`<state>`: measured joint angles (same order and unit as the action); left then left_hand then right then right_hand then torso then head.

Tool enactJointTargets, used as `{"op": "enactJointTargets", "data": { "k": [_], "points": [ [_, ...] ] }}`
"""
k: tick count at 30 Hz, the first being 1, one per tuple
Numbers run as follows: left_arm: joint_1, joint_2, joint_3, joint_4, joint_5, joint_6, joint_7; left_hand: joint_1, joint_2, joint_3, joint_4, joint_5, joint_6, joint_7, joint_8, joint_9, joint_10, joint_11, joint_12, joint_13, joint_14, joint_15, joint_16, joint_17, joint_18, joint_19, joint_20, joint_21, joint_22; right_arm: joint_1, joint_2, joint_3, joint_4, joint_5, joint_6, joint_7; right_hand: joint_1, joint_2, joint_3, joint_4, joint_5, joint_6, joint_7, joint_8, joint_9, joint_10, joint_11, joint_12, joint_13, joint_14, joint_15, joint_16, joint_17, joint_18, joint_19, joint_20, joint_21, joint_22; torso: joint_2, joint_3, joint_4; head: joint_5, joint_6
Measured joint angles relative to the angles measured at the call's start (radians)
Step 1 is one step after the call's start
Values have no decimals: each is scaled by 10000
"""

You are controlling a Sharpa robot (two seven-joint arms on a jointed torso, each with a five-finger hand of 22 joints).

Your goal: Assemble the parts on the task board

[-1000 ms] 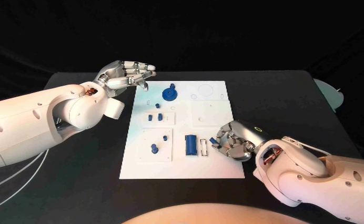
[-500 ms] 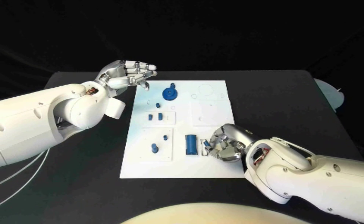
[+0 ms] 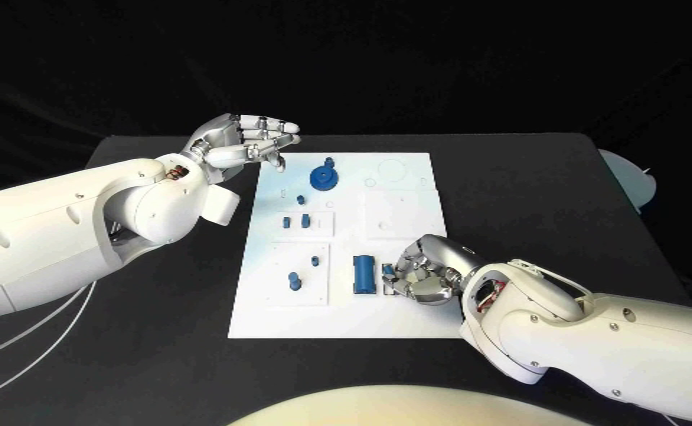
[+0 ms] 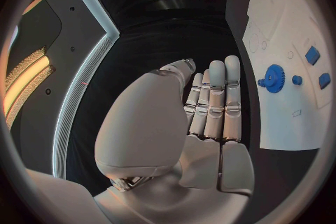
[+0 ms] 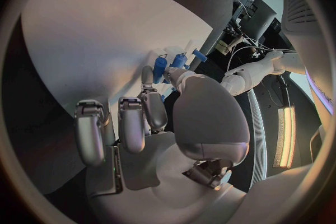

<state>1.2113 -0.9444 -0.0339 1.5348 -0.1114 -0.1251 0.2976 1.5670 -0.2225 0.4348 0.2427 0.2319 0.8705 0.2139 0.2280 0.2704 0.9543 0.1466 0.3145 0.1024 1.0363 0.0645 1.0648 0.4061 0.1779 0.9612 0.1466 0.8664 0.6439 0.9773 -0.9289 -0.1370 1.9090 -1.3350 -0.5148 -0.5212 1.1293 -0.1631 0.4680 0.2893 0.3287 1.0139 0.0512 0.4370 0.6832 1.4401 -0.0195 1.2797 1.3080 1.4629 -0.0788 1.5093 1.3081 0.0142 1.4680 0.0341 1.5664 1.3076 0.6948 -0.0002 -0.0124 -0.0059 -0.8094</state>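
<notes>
Your right robot hand (image 3: 427, 271) curls over the white board (image 3: 404, 211) beside the long blue block (image 3: 364, 275), grip unclear, so it may knock that block; your left robot hand (image 3: 245, 146) hovers released.

The task board (image 3: 404, 318) lies in the middle of the table (image 3: 548, 186). The gear (image 3: 323, 180) sits near the board's far edge, the block (image 3: 364, 275) nearer its near edge (just beside the right hand (image 3: 427, 271)). The left hand (image 3: 242, 143) hovers off the board's far left corner.
</notes>
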Motion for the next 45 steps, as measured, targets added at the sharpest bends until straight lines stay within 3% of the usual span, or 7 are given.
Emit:
{"op": "enactJointTargets", "data": {
  "k": [9, 16, 20, 35, 45],
  "points": [
    [0, 0, 0, 0, 0, 9, -12, 0, 0, 0, 0, 0, 0, 0, 0, 0, 0, 0, 0, 0, 0, 0, 0, 0, 0, 0, 0, 0, 0, -14, 38, -9, -38, -8, 19, -44, -631, -43, -624, 27, -27, 30, 6, -57, -62, 35, 36, 0, -1, 0, 0, 0, -1, 0, 0, 0, 0, 4, 0, 3, 0, 11, -12],
    [0, -4, 0, 0, 0, 15, -22, 0, 0, 0, 0, 0, 0, 0, 0, 0, 0, 0, 0, 0, 0, 0, 0, 1, 0, 0, 0, 0, 0, -20, 38, -16, -48, -38, 23, -57, -1336, 61, -1302, 41, -1491, 29, 8, -97, -132, 35, 36, 0, -1, 0, 0, 0, -2, 0, 0, 1, 0, 4, -1, 2, 0, 17, -18],
    [0, -7, 0, 0, 0, 19, -28, 0, 0, 0, 0, 0, 0, 0, 0, 0, 0, 0, 0, 0, 0, 0, 0, 1, 0, 0, 0, 0, 0, -23, 35, -18, -47, -69, 18, -57, -1449, 78, -1509, 46, -1835, 29, 8, -99, -149, 35, 36, 0, -2, 0, 0, 0, -2, 0, -1, 1, 0, 3, -4, 0, 0, 7, -12],
    [0, -28, 0, -4, 0, 28, -48, -40, 40, 0, 0, 0, 0, 0, 0, 0, 1, 1, -7, 0, 0, 0, 0, 2, -1, 0, 0, 0, 0, -30, -113, -23, 181, -351, -65, -31, -1449, 77, -1571, 41, -1868, 27, 10, -135, -135, 35, 36, -1, -3, 1, 0, 0, -4, 0, 0, 1, 0, 1, -5, 3, 3, 17, -12],
    [0, -37, 0, -4, 0, 37, -54, -40, 40, 0, 0, 0, 0, 0, 0, 0, 1, 0, -8, 0, 0, 0, 0, 3, -1, 0, 0, 0, 0, -27, -216, -17, 313, -569, -157, 2, -1382, 144, -1665, 32, -1539, 25, 8, -136, -148, 71, 0, -1, -4, 0, 1, 38, -5, 0, 0, 1, 0, 0, -3, 4, 2, 29, -20]
  ]
}}
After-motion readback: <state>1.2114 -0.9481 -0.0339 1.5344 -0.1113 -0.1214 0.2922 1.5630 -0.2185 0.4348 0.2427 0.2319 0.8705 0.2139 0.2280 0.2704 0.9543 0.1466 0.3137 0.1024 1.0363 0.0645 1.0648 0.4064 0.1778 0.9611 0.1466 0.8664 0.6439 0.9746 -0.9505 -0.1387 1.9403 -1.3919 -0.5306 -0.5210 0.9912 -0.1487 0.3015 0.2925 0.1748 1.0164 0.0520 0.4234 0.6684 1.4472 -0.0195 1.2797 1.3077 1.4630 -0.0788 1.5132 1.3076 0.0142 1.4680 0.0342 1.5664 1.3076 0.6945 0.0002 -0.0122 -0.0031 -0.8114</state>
